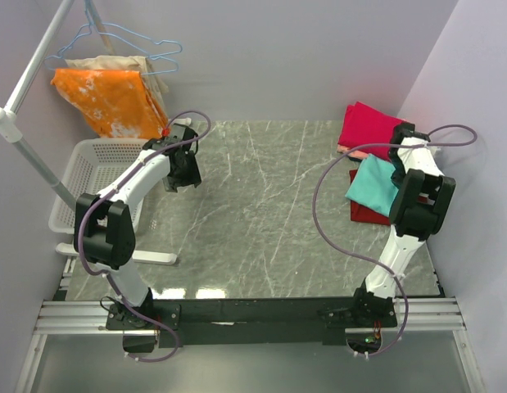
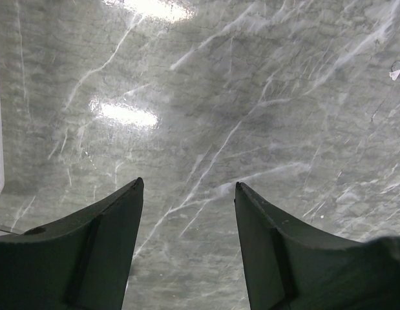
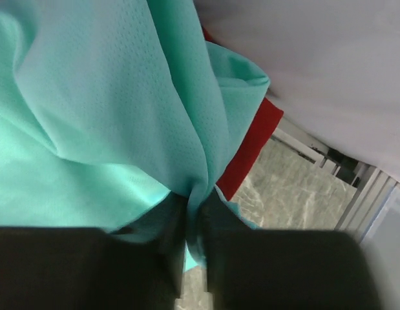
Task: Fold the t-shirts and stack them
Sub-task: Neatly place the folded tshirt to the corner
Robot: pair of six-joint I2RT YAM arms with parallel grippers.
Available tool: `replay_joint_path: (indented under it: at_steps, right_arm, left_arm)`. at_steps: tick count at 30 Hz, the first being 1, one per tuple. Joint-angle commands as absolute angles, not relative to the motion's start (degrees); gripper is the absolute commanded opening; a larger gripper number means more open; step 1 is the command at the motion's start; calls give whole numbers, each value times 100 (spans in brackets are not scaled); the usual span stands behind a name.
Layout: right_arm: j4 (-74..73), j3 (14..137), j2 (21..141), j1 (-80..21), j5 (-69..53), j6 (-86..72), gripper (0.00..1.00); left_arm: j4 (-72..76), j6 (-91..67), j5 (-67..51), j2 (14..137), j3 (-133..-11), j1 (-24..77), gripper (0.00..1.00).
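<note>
My right end effector (image 3: 193,206) pinches a fold of the teal shirt (image 3: 103,110) at the table's (image 1: 261,213) 3 o'clock edge, over the red shirt (image 3: 251,145). The pink shirt (image 1: 369,124) lies at 2 o'clock. My left end effector (image 2: 188,194) hangs spread above the table at 10 o'clock.

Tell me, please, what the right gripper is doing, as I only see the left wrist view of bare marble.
Observer: The right gripper is pinched shut on a fold of the teal t-shirt.
Operator: Is anything under that shirt?
Observer: A dark red t-shirt shows beneath it, at the right side of the table.
Operator: Are there more shirts nearby?
Observer: A magenta-pink t-shirt lies just behind those two.
</note>
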State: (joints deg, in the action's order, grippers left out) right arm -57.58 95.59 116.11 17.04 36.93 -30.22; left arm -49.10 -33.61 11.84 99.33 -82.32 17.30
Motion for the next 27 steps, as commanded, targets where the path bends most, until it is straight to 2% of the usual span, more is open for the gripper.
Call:
replay_joint_path:
  at_steps: [1,2,8,17,27]
  right_arm:
    - [-5757,9844,11654,1749,4060,-3296,34]
    - [-5757,9835,11646,1749,4121,-3383,48]
    - [-5599,9651,11163,1732,4385,-3551,64]
    - [-5739,9712,10538,1556,4737,-3560,64]
    - [-5458,9527,10660,721,3745,-3261,61]
  left_arm:
    - [-4948,-3261,1134,9923,-8473,1714,64]
    - [-4957,-3252,1134,9914,-8473,1714,64]
    - [-4940,-3217,1116,9905,-8455,1714,65]
    - [-4878,-3208,1072,9905,-8420,1714,65]
    - [-4843,-3208,1046,9835,-8332,1714,65]
